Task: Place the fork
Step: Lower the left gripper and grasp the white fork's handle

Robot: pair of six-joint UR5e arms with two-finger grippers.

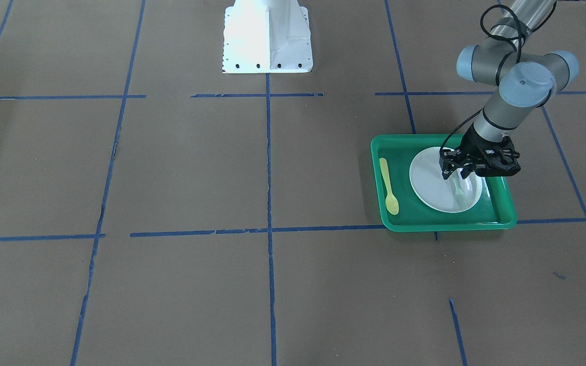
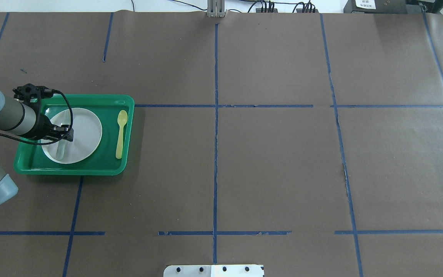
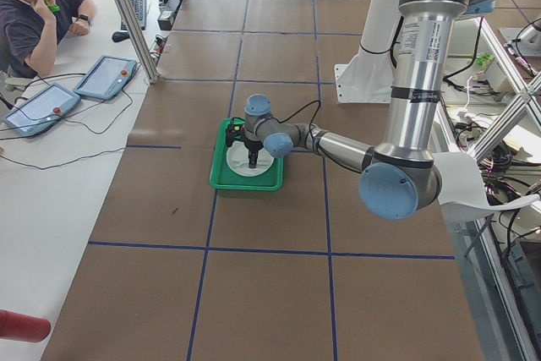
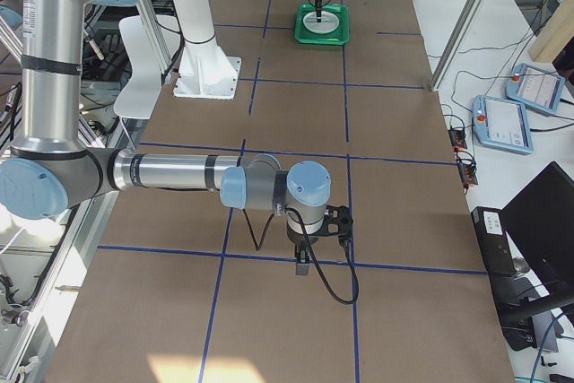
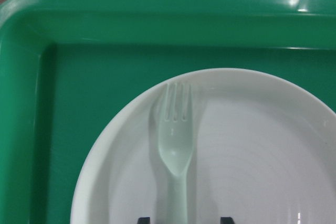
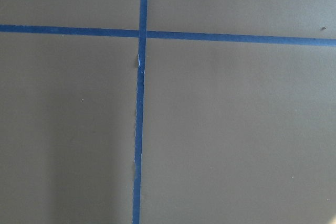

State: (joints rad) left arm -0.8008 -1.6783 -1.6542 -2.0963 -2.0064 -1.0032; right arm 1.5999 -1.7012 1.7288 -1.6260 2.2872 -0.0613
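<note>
the fork (image 5: pixel 176 156) lies flat on the white plate (image 5: pixel 262 156), its handle between the spread fingers (image 5: pixel 143 220) of the left gripper (image 5: pixel 184 219), neither touching it. a slanted lift could clip the handle and skid the fork off the slick plate. the yellow spoon (image 1: pixel 388 185) lies well to that gripper's right in the green tray (image 5: pixel 105 24), out of the way. i cannot tell the right gripper (image 4: pixel 303 266) state.

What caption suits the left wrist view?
Pale fork lies on white plate in green tray, left hand open astride its handle.
</note>
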